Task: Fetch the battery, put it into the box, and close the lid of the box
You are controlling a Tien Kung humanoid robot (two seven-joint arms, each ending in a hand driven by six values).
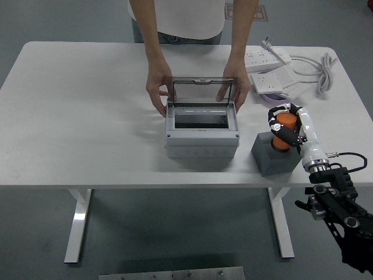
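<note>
From my seat I see the right hand (285,129) wrapped around the orange battery (285,126), its black fingers (276,132) curled over the cylinder while the white forearm runs back toward the near right corner. The battery sits above the dark grey block (276,154), which stands on the white table (87,116) to the right of the box; whether the battery's base touches the block I cannot tell. The grey box (201,133) is at the middle of the table, its clear lid (201,91) swung up and standing roughly upright at the far edge, the inside looking dark. A person stands on the far side: one hand (158,93) rests against the box's left far corner, the other hand (236,90) against its right far corner, both beside the raised lid. Farther right and toward the far edge lie white power strips (269,57) with a coiled white cable (324,73), and a purple-rimmed object (274,100) peeks out from under them, just beyond my hand. My left arm does not appear anywhere in this view.
</note>
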